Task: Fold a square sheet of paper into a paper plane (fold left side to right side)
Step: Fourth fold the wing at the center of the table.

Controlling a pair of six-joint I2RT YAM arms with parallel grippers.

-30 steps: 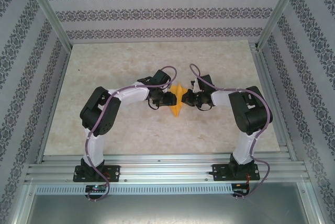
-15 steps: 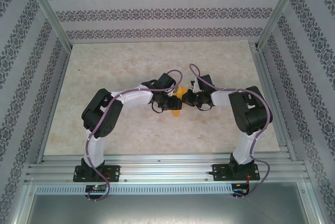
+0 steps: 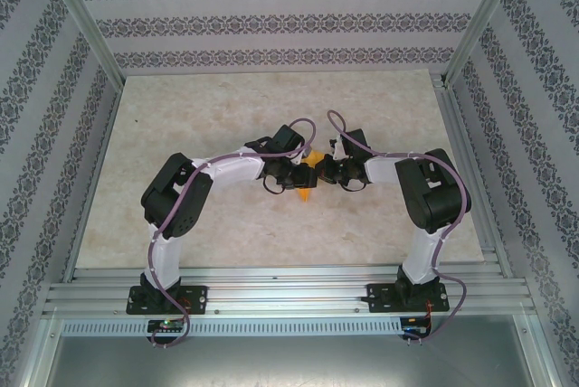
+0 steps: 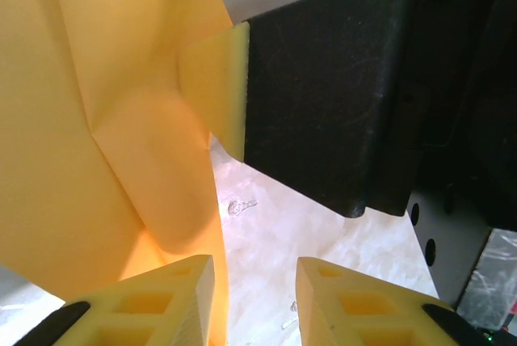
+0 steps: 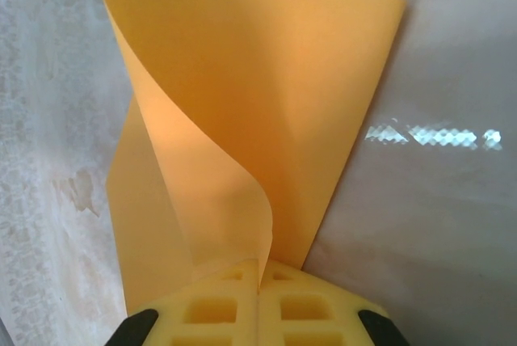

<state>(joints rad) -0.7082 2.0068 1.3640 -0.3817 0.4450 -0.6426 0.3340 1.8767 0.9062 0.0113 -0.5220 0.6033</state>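
Note:
The square sheet of paper (image 3: 307,192) is orange-yellow and lies mid-table between both arms, partly folded and lifted. My right gripper (image 3: 324,171) is shut on one edge of it; in the right wrist view the paper (image 5: 242,79) curls up from the closed fingertips of that gripper (image 5: 260,267). My left gripper (image 3: 299,177) sits over the sheet's left part. Seen from the left wrist, its jaws (image 4: 254,273) stand apart, and the paper (image 4: 105,120) rests against the inner side of the left finger (image 4: 161,297). The right gripper's pad (image 4: 232,87) pinches the sheet there.
The marble-patterned table top (image 3: 226,116) spreads around the arms. An aluminium rail (image 3: 289,287) runs along the near edge, with frame posts and patterned walls on the other three sides. The two grippers are almost touching.
My left gripper has moved right onto the paper and its jaws have narrowed. Less of the sheet shows from above. The right gripper has kept its hold.

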